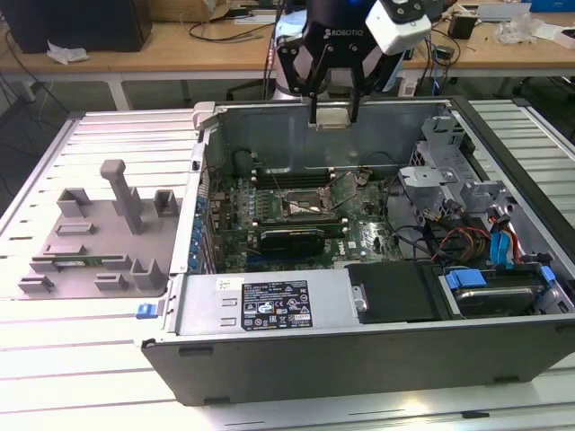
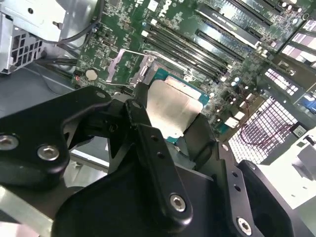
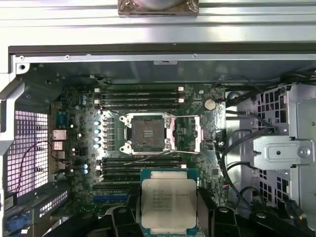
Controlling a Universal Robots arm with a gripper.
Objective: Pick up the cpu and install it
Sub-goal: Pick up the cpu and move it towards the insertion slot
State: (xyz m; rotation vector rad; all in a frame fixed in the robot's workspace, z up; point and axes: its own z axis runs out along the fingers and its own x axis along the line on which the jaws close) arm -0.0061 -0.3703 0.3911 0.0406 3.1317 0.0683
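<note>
While the end effector (image 1: 332, 113) clamps the cpu (image 3: 169, 205) by its edges above the open case (image 1: 269, 305), the socket (image 3: 147, 132) lies bare: pickup done, installation not yet.

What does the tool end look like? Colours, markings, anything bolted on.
The tool is matte black, with white lettering across its body. Its fingers are flat jointed links with rounded ends, pinned by silver screws. A white boxy module with a dark round opening is mounted beside the wrist.
</note>
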